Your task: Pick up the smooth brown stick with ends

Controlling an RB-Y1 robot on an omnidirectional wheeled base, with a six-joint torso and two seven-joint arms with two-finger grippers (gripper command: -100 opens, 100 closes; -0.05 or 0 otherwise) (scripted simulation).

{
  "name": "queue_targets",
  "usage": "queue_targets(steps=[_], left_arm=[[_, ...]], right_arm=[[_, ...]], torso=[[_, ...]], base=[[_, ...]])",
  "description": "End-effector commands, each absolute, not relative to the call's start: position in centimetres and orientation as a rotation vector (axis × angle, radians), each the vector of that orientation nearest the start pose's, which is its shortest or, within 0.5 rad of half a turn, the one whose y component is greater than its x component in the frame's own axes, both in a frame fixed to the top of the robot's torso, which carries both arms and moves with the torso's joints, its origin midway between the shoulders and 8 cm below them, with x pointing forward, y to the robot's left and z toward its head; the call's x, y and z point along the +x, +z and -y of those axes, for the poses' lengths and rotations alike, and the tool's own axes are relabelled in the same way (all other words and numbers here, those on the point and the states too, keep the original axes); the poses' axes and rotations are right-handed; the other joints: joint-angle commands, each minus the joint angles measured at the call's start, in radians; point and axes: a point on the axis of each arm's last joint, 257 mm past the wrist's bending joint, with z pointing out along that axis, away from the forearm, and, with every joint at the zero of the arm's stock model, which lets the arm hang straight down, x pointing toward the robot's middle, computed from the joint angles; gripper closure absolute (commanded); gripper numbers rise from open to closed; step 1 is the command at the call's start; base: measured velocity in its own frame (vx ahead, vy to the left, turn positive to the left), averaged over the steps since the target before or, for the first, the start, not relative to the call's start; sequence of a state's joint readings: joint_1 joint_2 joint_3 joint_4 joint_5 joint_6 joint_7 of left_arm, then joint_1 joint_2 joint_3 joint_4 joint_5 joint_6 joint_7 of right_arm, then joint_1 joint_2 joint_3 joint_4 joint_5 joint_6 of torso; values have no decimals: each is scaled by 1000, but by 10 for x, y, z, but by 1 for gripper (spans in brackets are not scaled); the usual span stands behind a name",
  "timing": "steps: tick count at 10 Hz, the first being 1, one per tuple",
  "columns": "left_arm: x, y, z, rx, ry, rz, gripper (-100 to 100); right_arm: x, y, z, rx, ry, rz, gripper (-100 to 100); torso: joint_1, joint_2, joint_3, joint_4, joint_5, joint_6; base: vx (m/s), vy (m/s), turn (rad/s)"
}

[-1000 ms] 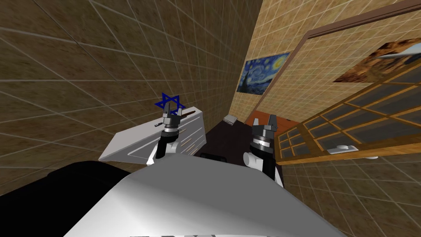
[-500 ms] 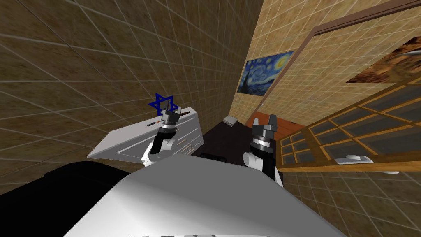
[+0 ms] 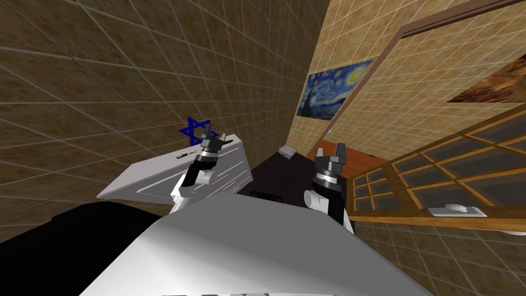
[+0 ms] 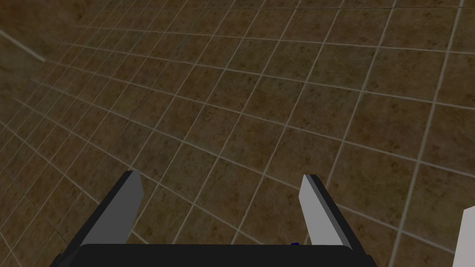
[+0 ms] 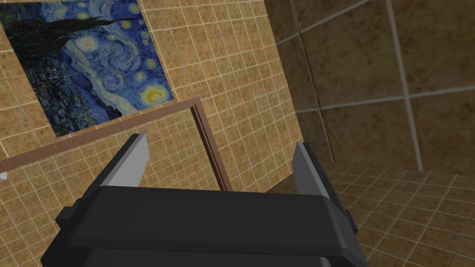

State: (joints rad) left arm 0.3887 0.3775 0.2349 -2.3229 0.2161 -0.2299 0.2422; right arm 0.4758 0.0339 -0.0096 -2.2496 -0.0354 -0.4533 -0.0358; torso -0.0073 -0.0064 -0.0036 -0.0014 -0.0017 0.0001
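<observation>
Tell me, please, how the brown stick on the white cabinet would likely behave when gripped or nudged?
The brown stick looks thin, straight and smooth, so it is probably stiff and light, yet may slip between the left gripper's flat fingers. It lies on the white cabinet top close to its end, so a nudge could well roll it off.

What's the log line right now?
left gripper open, over dresser | stick beside it, ungrasped | right gripper open, empty

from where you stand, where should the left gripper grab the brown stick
Probably mid-shaft, from above: the brown stick lies flat on the white dresser top, thin and long, so the left gripper, fingers open, should straddle it crosswise.
</observation>
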Motion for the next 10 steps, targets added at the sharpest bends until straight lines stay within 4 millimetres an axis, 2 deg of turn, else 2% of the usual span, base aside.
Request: queue_targets(steps=[1, 4, 6, 7, 9, 10], left_arm=[[383, 56, -338, -723, -1422, -807, -100], [399, 50, -362, -815, -1428, -854, -100], [404, 41, -365, -860, -1415, -873, -100], [412, 39, -378, -907, -1417, -892, -100], [415, 31, -381, -943, -1405, -907, -100], [421, 30, -394, -987, -1406, -921, -100]], right_arm=[[357, 10, 290, 762, 1344, -585, 0], [357, 10, 290, 762, 1344, -585, 0], [357, 10, 290, 762, 1344, -585, 0], [357, 10, 290, 762, 1344, -585, 0], [357, 10, 290, 762, 1344, -585, 0], [357, 10, 290, 762, 1344, -585, 0]], torso=[[0, 0, 0, 0, 0, 0], [2, 0, 0, 0, 0, 0], [1, -1, -1, 0, 0, 0], [4, 2, 1, 0, 1, 0], [3, 0, 0, 0, 1, 0], [6, 2, 1, 0, 1, 0]], base=[[71, -105, 45], [80, -105, 61], [56, -82, 29], [71, -86, 61], [56, -59, 24], [69, -64, 53]])
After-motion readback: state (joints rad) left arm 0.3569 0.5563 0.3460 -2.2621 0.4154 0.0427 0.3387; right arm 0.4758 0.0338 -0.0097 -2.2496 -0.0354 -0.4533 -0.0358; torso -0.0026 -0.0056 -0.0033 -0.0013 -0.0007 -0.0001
